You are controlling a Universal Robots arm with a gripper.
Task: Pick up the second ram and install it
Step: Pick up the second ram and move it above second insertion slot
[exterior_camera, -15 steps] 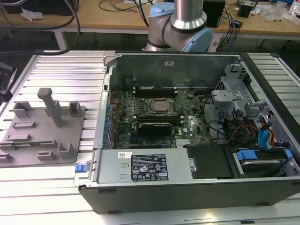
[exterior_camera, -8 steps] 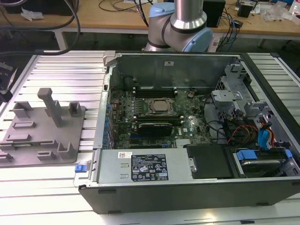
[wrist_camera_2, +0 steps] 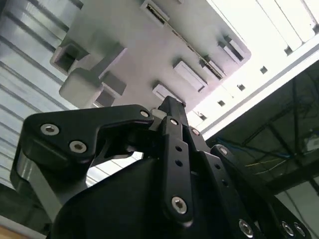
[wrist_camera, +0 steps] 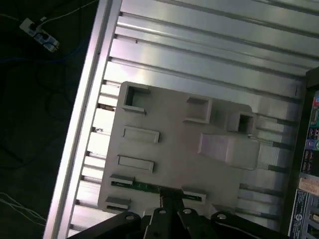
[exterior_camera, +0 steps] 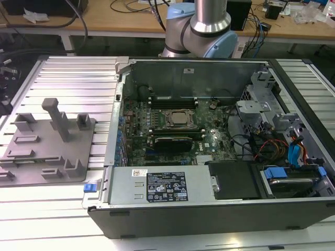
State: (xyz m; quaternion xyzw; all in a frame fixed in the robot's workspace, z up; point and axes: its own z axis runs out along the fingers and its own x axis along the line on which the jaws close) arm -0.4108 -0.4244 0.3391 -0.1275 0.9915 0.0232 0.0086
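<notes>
First wrist view: the ram (wrist_camera: 142,185) lies in a slot along one edge of the plate (wrist_camera: 169,144). Part of it is hidden behind the gripper (wrist_camera: 172,195), and contact between the two cannot be judged. The jaws are drawn together with no gap showing. The plate rests on the ribbed metal worktop (wrist_camera: 209,55) close to its rim, beyond which the floor (wrist_camera: 35,124) is dark, with loose cables. In the exterior view, the open case (exterior_camera: 209,209) stands just beside the plate, on the exterior view's right. The ram's label and chips cannot be made out.
</notes>
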